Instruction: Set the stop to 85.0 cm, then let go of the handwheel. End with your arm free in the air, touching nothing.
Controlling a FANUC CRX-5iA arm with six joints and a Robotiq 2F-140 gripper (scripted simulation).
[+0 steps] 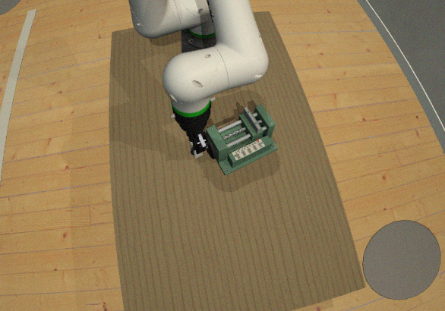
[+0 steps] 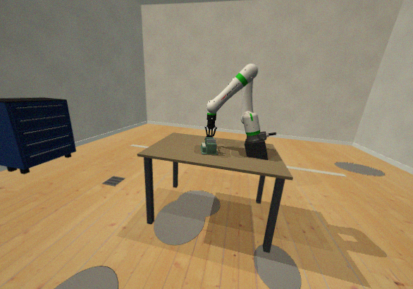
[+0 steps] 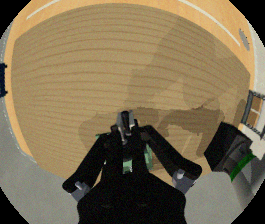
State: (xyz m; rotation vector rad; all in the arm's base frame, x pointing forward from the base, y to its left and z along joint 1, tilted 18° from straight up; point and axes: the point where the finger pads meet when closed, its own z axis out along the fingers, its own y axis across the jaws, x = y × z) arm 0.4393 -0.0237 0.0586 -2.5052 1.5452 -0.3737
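Note:
The green vise-like device [image 1: 222, 140] [image 2: 211, 148] stands on the table, with a grey stop plate [image 1: 252, 120] on its rods near the right end. A red pointer [image 1: 258, 140] is near the right end of the scale [image 1: 247, 149]; its figures are too small to read. The dark handwheel [image 1: 212, 149] is at the device's left end. My gripper [image 1: 198, 148] [image 2: 210, 136] [image 3: 126, 116] points down beside the wheel's outer face, its fingers close together on the wheel's handle. The handle itself is mostly hidden by the fingers.
The brown table [image 1: 228, 243] [image 2: 169, 148] carries the device and the arm's dark base [image 2: 256, 149]. The white arm [image 1: 213, 70] reaches over the table behind the device. A blue drawer cabinet [image 2: 39, 130] stands on the floor away from the table.

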